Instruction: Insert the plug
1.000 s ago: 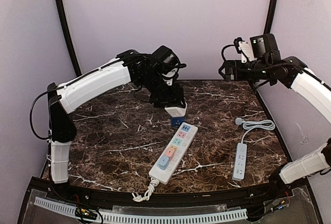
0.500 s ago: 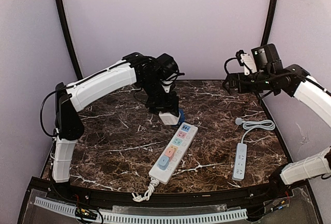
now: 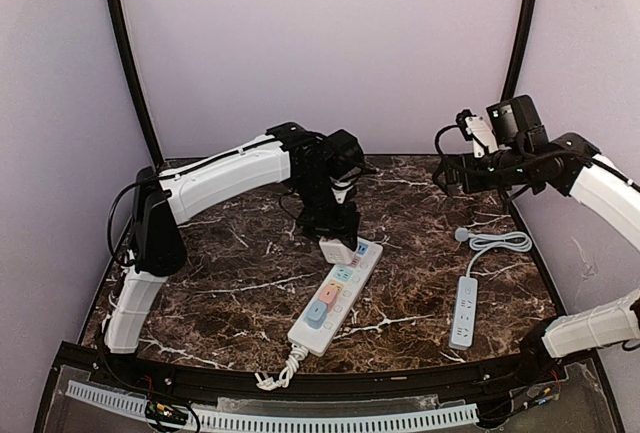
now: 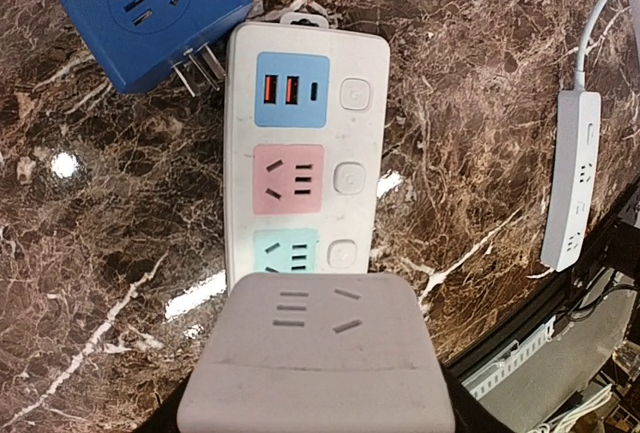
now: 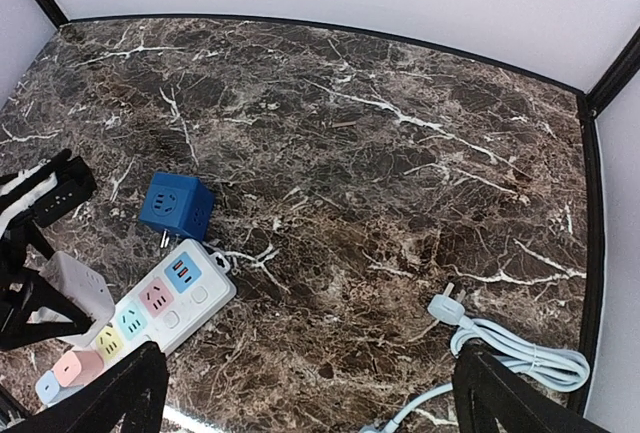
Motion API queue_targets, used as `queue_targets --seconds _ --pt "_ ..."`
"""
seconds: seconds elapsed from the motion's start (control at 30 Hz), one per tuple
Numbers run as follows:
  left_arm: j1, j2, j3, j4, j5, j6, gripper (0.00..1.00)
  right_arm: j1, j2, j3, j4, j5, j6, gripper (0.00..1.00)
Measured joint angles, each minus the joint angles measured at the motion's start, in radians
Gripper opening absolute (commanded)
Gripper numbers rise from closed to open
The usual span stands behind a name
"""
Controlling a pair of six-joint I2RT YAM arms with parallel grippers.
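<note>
While the left gripper (image 3: 336,239) clamps the white adapter cube (image 4: 315,353) by its flat sides over the power strip (image 4: 305,183), it looks light, rigid, slick — right gripper (image 3: 447,171) gapes wide, empty.

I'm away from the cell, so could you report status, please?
Left gripper shut on white cube adapter, over multicolour power strip. Right gripper open. Blue cube adapter at strip's far end, clear of sockets.

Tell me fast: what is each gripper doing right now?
Left gripper: closed on the grey plug cube, held above the power strip.
Right gripper: open, holding nothing.
</note>
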Motion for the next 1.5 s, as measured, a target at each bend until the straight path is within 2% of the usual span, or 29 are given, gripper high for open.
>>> queue_targets --seconds 1.5 --pt "-0.026 0.105 0.028 -0.047 -0.04 -0.069 0.01 0.0 -0.085 -0.077 -0.012 -0.001 -0.013 0.99"
